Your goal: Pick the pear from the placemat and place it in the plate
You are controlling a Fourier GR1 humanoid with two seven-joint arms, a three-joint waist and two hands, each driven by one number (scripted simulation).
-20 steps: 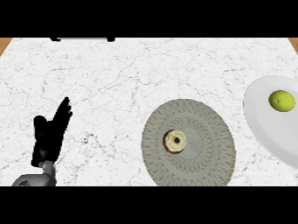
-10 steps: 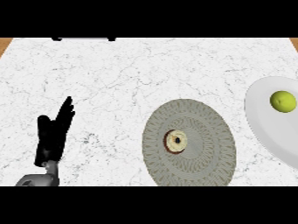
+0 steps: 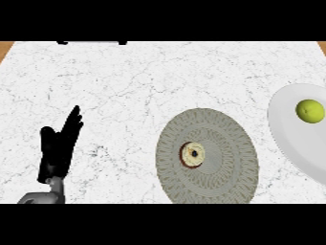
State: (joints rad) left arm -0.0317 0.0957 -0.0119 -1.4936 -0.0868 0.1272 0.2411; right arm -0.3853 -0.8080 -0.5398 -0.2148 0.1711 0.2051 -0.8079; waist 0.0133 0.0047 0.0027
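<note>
At right of frame, the yellow-green round pear (image 3: 310, 111) already lies in the white oval plate (image 3: 299, 143), well apart from the black left hand (image 3: 58, 148) resting with straight, empty fingers (image 3: 71, 125) at lower left on the desk (image 3: 137, 86).

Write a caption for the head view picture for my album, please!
Green pear sits on the white plate; the left robot hand rests open.
</note>
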